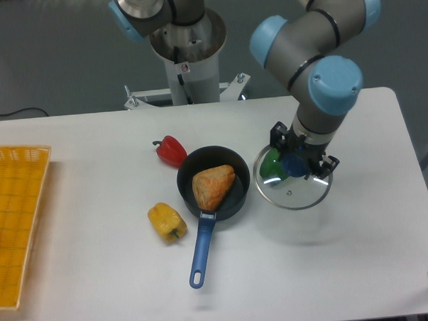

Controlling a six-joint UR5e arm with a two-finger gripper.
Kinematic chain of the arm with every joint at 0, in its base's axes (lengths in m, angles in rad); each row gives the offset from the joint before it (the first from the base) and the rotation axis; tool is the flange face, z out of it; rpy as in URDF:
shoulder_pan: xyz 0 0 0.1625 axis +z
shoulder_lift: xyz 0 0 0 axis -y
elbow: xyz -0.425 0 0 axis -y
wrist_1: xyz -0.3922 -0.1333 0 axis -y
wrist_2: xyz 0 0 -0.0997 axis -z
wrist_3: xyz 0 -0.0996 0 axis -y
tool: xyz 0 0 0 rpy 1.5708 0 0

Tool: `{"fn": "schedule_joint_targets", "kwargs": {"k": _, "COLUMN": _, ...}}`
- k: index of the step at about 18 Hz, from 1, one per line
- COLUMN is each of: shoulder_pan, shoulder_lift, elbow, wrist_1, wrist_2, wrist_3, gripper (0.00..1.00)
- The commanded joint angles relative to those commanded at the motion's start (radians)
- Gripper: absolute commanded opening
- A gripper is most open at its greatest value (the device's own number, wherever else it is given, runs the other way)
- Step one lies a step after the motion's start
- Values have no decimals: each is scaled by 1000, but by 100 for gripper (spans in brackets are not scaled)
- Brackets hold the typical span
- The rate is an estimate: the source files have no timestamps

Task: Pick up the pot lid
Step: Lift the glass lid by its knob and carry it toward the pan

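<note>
Arching down over the lid (pixel 295 197)

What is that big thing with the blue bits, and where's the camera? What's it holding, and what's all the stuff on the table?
That's a robot arm, a machine that bends at joints a bit like your elbow. The hand part at its tip is the end effector, which has two fingers. They look closed around the blue knob of a see-through pot lid.

One fixed camera takes the pictures, looking down at the white table. There's a black pan with a blue handle, and something brown, maybe bread, inside. Around the pan are a red pepper, something yellow that looks like a pepper, and a green pepper, partly seen through the lid. At the left edge is a yellow-orange crate.
</note>
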Motion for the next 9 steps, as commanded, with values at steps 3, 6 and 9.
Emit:
{"fn": "schedule_joint_targets", "kwargs": {"k": 3, "shoulder_pan": -5, "shoulder_lift": 5, "elbow": 0, "wrist_1": 3, "wrist_2": -2, "wrist_3": 0, "gripper": 44}}
{"fn": "schedule_joint_targets", "kwargs": {"k": 6, "shoulder_pan": -3, "shoulder_lift": 5, "elbow": 0, "wrist_1": 3, "wrist_2": -2, "wrist_3": 0, "gripper": 44}}
{"fn": "schedule_joint_targets", "kwargs": {"k": 9, "shoulder_pan": 3, "shoulder_lift": 6, "elbow": -3, "wrist_1": 1, "wrist_2": -2, "wrist_3": 2, "gripper": 44}}
